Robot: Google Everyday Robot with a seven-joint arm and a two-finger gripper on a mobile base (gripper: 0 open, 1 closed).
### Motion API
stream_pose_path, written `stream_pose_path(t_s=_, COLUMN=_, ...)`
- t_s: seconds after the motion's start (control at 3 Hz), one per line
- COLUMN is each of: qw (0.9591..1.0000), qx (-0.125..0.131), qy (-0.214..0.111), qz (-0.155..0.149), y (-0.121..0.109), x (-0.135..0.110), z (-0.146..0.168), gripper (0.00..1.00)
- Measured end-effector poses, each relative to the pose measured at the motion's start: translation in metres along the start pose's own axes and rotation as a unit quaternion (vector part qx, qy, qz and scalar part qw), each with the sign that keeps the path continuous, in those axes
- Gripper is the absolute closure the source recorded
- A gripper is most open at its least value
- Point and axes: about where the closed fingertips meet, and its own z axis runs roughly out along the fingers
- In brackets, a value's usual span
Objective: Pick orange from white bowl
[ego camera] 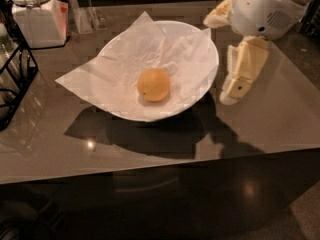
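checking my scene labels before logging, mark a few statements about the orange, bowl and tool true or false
1. The round yellow-orange fruit lies on crinkled white paper in the wide glossy white bowl. True.
2. The robot's two-finger tool hangs open beside the bowl's rim, above the dark glossy table. True.
3. The tool grips the fruit. False: it holds nothing and is clear of the fruit.
4. Two fruits lie in the bowl. False: only one.

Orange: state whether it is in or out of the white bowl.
In: the orange rests on the paper lining the white bowl; the gripper hangs beside its rim, empty.
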Motion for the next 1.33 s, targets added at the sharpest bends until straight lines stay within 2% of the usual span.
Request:
stream_pose_path(t_s=0.33, qw=0.9978, qx=-0.033, qy=-0.048, qz=-0.030, y=-0.008, x=-0.037, z=0.016, gripper=0.00)
stream_pose_path(t_s=0.67, qw=0.9924, qx=-0.081, qy=-0.073, qz=-0.057, y=-0.007, x=-0.062, z=0.040, gripper=0.00)
stream_pose_path(t_s=1.0, qw=0.9922, qx=-0.082, qy=-0.073, qz=-0.058, y=-0.007, x=-0.062, z=0.041, gripper=0.00)
stream_pose_path(t_s=1.33, qw=0.9924, qx=-0.060, qy=-0.096, qz=-0.049, y=-0.014, x=-0.066, z=0.043, gripper=0.00)
